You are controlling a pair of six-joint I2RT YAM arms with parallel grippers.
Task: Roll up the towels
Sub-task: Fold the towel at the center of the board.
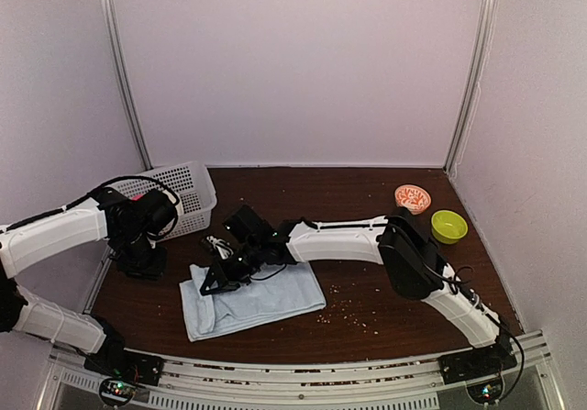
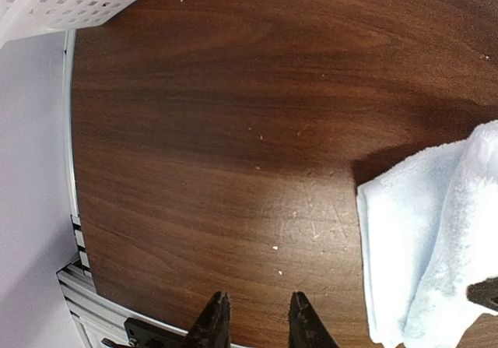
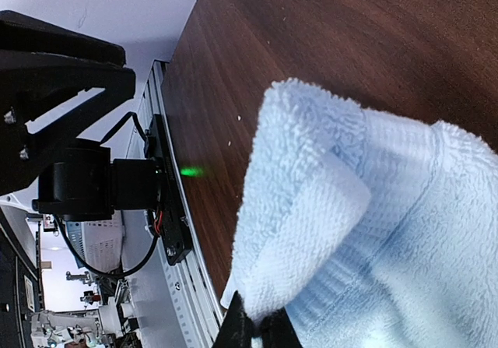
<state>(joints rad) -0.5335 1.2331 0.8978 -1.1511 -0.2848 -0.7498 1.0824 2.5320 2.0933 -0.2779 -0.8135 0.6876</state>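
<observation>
I see the pale blue terry-cloth towel [image 1: 271, 302] on the dark wooden table [image 1: 367, 213], its left end pinched by my right gripper [image 1: 216, 280]. The left gripper [image 2: 257, 321] hangs beside it (jaws slightly parted, holding nothing).

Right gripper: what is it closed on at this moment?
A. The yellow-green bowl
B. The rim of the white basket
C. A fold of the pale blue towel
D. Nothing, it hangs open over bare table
C: in the right wrist view the right gripper has its fingertips pinched together on a raised fold of the pale blue towel.
</observation>
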